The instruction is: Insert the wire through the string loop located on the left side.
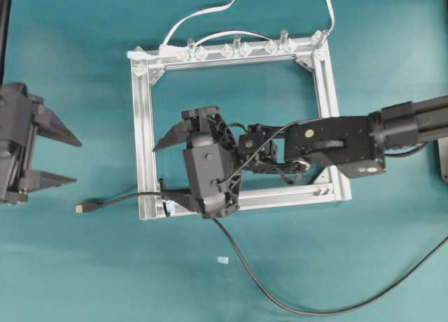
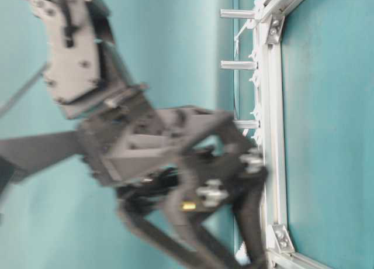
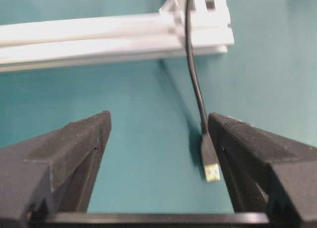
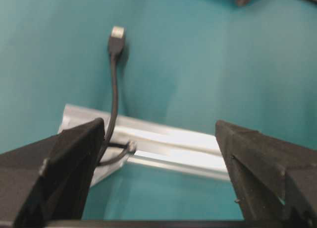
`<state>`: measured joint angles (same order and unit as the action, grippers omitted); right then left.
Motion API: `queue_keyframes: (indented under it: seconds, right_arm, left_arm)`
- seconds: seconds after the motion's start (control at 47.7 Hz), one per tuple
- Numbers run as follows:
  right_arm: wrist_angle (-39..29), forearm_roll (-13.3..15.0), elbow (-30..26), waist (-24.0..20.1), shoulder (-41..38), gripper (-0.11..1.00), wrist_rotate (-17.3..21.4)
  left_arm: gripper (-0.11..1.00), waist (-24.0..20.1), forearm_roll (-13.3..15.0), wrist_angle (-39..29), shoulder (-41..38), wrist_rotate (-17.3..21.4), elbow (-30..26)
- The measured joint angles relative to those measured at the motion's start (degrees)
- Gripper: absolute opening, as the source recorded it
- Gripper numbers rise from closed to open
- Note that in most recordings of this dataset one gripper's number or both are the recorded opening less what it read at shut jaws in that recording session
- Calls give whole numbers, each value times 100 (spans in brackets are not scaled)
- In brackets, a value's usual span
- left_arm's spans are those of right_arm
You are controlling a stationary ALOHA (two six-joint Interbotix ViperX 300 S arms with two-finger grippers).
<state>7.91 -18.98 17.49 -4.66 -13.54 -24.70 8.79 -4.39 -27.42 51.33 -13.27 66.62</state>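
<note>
The wire (image 1: 126,198) is a thin black cable that runs from the lower right, under my right arm and across the aluminium frame's (image 1: 145,126) lower-left corner. Its plug (image 1: 81,208) lies on the teal table outside the frame. The string loop (image 4: 117,151) is a small dark loop at that corner, and the wire (image 4: 115,94) seems to pass through it. My right gripper (image 1: 159,178) hovers open over the corner, holding nothing. My left gripper (image 1: 75,161) is open at the left edge. In its own view the plug (image 3: 210,161) lies just inside its right finger (image 3: 247,153).
A white flat cable (image 1: 203,14) curves behind the frame's top bar, where several clear pegs (image 1: 236,45) stand. A small pale scrap (image 1: 222,260) lies on the table below the frame. The table-level view is blurred and shows my right arm beside the frame (image 2: 274,105).
</note>
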Motion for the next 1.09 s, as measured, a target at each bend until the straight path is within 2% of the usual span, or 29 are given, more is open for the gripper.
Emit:
queue_keyframes:
  seconds: [0.398,0.65,0.881,1.09]
  right_arm:
    - [404,0,413,35,378,93,-18]
    - [958,-26,800,35,686,93,70]
    - [1046,-35,958,35,703,93,501]
    - [1063,-35,1143,53,703,93,536]
  left_arm:
    - [80,-369,0,0,1090,9,281]
    - [80,-404,-9,0,1178,9,396]
    - [80,-483,-9,0,1178,18,431]
    - [80,-650,0,0,1178,18,439]
